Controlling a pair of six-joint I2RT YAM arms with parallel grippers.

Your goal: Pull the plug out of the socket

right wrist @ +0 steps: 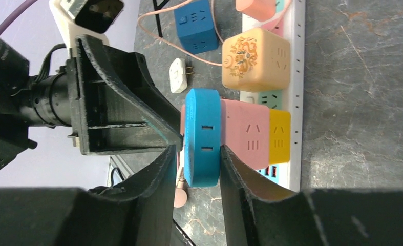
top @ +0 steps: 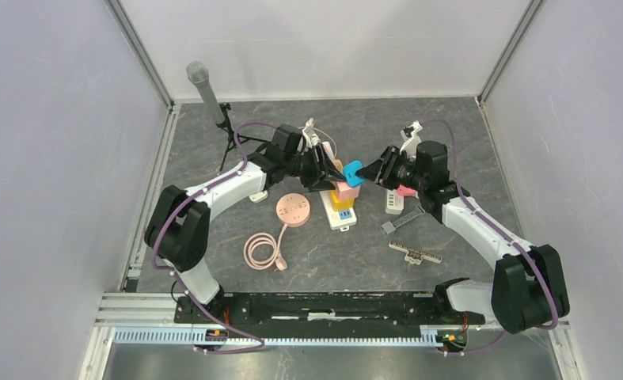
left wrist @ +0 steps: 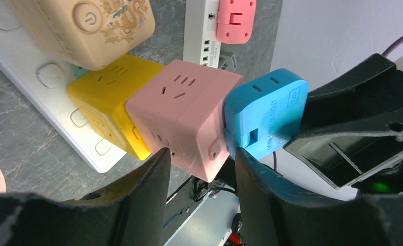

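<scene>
- Grey marbled tabletop (top: 466, 158), walled in white, carries a long plastic white power strip (right wrist: 295, 77), the landmark for what follows.
- On the strip sits a yellow cube adapter (right wrist: 279, 136) of plastic. A pink cube socket (right wrist: 245, 133) is stacked on it, away from the strip.
- The task's thing, a blue plug (right wrist: 202, 136) of flat, round-edged plastic, sits on the pink cube's face farthest from the strip. It looks fully seated, with no gap showing.
- The step in hand, as I judge it, is bracing the stack and taking hold of the plug. The pull has not begun.
- To do it well, one arm should pin the pink cube firmly so the stack is not dragged off the strip.
- The other should close squarely on the plug and draw straight away from the strip along the pins. Twisting or levering would be the risk.
- The left gripper (left wrist: 200, 154) has its jaws about half apart, straddling the pink cube's corner. Whether they press on it I cannot tell.
- The right gripper (right wrist: 196, 154) has its jaws a little apart around the plug's near end. One finger (right wrist: 230, 174) lies against the plug's strip-side face, and a sliver of gap shows at the other, so it is not clamped.
</scene>
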